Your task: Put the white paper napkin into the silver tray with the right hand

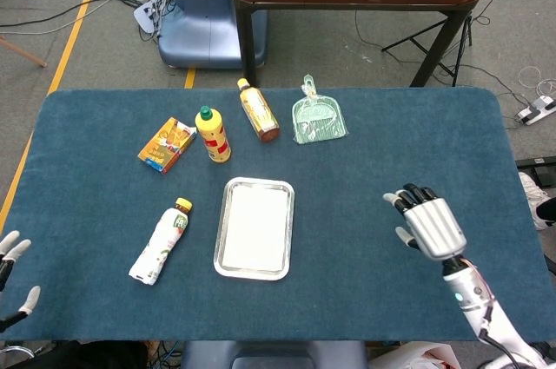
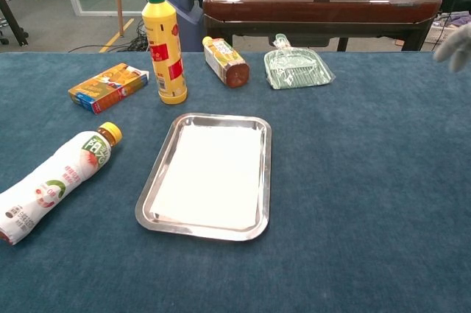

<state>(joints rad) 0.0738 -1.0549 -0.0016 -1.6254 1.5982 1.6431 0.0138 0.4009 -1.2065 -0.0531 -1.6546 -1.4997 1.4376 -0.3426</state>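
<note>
White paper napkin [image 1: 254, 227] lying flat inside silver tray [image 1: 227, 191]; right hand [image 1: 429, 223] well apart, fingers [image 1: 408, 196] spread, holding nothing.

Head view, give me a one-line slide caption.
White paper napkin lies flat in the silver tray; the right robot hand hovers open over the blue table, well to the tray's right.
</note>
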